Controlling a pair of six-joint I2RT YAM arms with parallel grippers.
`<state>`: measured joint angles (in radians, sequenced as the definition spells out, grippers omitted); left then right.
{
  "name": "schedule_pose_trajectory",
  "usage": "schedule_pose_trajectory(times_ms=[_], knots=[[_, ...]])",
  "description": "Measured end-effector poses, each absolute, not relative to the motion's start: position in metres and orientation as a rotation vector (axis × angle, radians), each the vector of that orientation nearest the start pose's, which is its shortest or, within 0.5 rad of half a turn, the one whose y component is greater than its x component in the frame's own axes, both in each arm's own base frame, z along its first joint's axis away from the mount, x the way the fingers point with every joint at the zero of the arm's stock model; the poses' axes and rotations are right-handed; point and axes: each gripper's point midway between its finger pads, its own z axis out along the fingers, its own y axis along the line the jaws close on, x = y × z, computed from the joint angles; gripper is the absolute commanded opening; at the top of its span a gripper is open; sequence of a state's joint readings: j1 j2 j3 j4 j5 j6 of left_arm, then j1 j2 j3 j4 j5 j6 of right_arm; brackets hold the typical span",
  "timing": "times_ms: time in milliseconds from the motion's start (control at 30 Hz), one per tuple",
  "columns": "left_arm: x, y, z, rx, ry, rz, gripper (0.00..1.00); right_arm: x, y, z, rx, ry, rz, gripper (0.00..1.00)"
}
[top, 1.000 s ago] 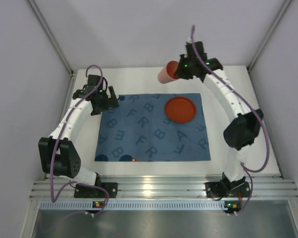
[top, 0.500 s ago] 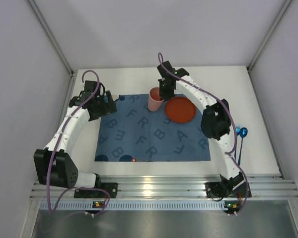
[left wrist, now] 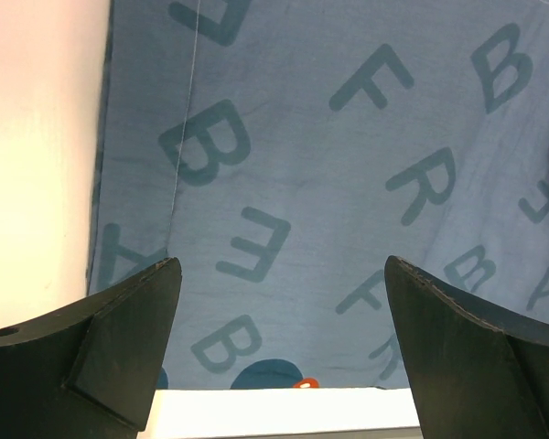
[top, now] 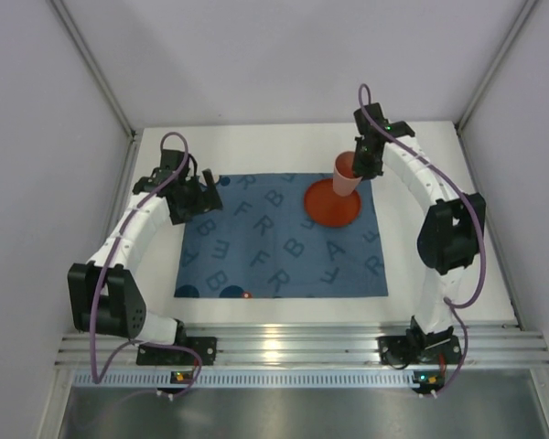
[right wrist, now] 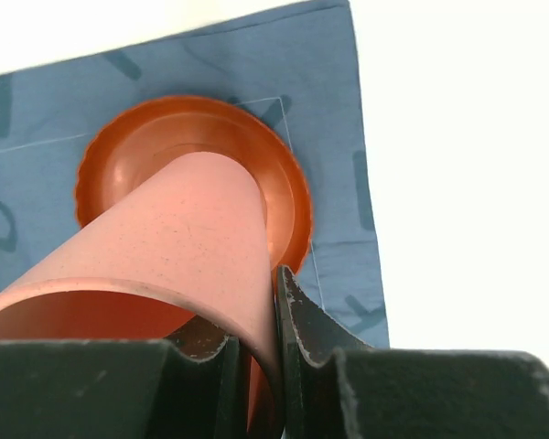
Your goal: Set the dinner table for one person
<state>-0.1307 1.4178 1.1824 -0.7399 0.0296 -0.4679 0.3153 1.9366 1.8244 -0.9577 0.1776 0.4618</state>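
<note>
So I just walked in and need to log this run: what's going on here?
The right gripper is shut on the rim of a pink cup, holding it tilted over the orange plate at the far right corner of the blue letter mat on the white table. The left gripper hangs open and empty above the mat's left side.

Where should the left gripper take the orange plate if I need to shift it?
Pinch the orange plate's raised rim from above, on the edge facing the mat's middle, one finger inside. It lies flat and shallow, and the right gripper holds the pink cup over its far edge.
</note>
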Motion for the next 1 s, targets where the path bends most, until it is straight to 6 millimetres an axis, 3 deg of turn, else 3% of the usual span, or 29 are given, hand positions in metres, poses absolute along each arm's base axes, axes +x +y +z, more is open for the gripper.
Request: schedule_pose_trajectory(times_ms=[133,300,600,700,767,867,933,1000], knots=[[0.34,-0.07,0.143,-0.411,2.553,-0.27,0.98,0.421,0.139,0.134,0.209,2.645,0.025,0.0],[0.342,-0.07,0.145,-0.395,2.548,-0.268,0.98,0.391,0.175,0.11,0.066,2.719,0.022,0.0],[0.343,-0.07,0.143,-0.39,2.545,-0.268,0.98,0.35,0.24,0.101,-0.135,2.779,0.184,0.0],[0.343,-0.07,0.142,-0.39,2.544,-0.268,0.98,0.328,0.284,0.111,-0.302,2.785,0.352,0.0],[0.345,-0.07,0.14,-0.39,2.546,-0.267,0.98,0.31,0.33,0.131,-0.485,2.736,0.526,0.0],[0.346,-0.07,0.137,-0.386,2.552,-0.263,0.98,0.28,0.382,0.163,-0.716,2.624,0.746,0.0],[0.346,-0.07,0.135,-0.383,2.56,-0.259,0.98,0.262,0.404,0.178,-0.824,2.563,0.858,0.0],[0.346,-0.069,0.132,-0.38,2.569,-0.254,0.98,0.256,0.408,0.182,-0.86,2.548,0.897,0.0]])
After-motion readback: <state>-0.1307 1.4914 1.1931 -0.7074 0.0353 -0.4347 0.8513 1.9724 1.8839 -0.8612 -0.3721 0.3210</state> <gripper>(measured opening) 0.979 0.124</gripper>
